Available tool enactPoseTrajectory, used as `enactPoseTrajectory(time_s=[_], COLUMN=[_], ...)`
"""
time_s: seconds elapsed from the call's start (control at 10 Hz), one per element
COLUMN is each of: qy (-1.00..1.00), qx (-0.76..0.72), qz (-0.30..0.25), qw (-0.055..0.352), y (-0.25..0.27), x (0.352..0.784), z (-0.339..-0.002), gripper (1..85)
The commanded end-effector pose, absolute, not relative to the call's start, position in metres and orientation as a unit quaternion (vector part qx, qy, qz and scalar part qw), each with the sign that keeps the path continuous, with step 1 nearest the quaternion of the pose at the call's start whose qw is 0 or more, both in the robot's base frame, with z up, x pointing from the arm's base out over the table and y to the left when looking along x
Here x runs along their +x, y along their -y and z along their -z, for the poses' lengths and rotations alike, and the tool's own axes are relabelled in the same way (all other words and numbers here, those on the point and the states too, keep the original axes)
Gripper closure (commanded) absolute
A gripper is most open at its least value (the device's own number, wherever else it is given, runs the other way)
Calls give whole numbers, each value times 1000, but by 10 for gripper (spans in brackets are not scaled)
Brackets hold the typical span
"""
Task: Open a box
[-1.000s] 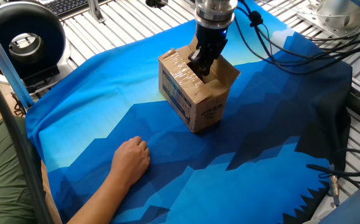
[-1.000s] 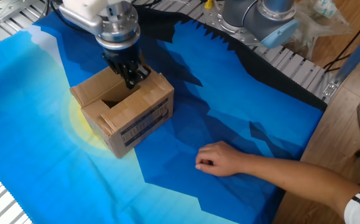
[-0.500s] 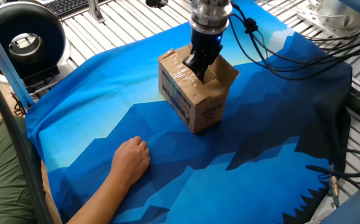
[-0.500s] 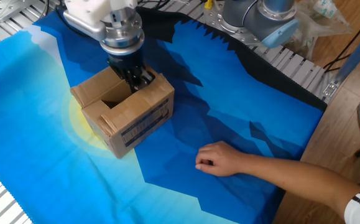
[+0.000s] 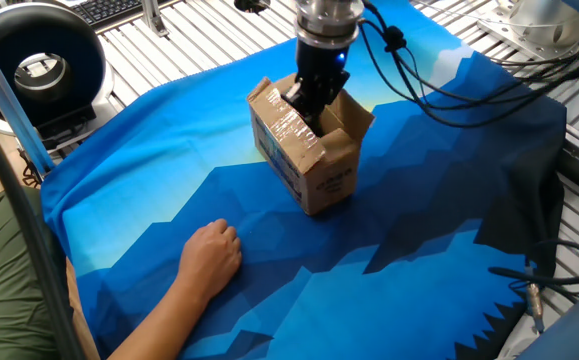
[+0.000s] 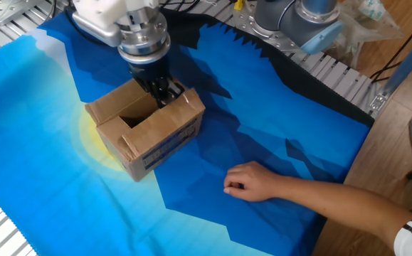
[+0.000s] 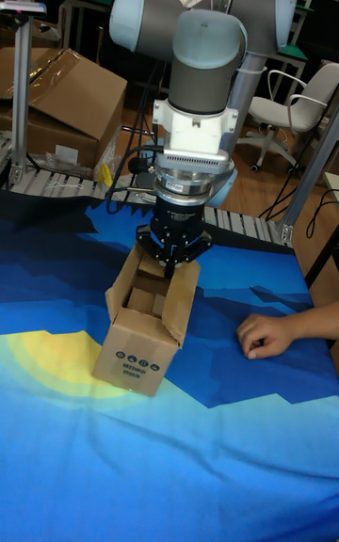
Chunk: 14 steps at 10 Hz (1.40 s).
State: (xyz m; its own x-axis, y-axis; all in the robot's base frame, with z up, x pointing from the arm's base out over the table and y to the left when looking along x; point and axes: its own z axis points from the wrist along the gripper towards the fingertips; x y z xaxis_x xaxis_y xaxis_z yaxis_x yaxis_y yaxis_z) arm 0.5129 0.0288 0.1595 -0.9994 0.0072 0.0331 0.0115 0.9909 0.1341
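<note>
The box is a small brown carton standing on the blue cloth, with its top flaps spread and its inside showing. It also appears in the other fixed view as the box, with a blue printed label on its side, and in the tall view as the box. My gripper reaches down into the box's top from above. Its fingers are closed together and pushing against the inside of one raised flap. The same gripper sits at the box's far corner, and in the tall view the gripper is seen head-on.
A person's hand rests loosely curled on the cloth near the box, and the arm stretches in from the side. A black round device stands off the cloth. A bigger carton lies behind the table. Cables trail from my wrist.
The gripper has moved a little sideways while pushing the flap. The flap stands more upright and the box has shifted and turned slightly with it. The hand has stayed still.
</note>
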Motion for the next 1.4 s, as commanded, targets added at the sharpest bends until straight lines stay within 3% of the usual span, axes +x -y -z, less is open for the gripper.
enactPoseTrajectory(time_s=[0.0, 0.5, 1.3], qy=[996, 996, 998], qx=[-18, -31, -15], qz=[83, 81, 53], qw=[26, 19, -12], y=[-49, -82, -84], x=[517, 539, 580], z=[-180, -179, -111], gripper=[843, 843, 843])
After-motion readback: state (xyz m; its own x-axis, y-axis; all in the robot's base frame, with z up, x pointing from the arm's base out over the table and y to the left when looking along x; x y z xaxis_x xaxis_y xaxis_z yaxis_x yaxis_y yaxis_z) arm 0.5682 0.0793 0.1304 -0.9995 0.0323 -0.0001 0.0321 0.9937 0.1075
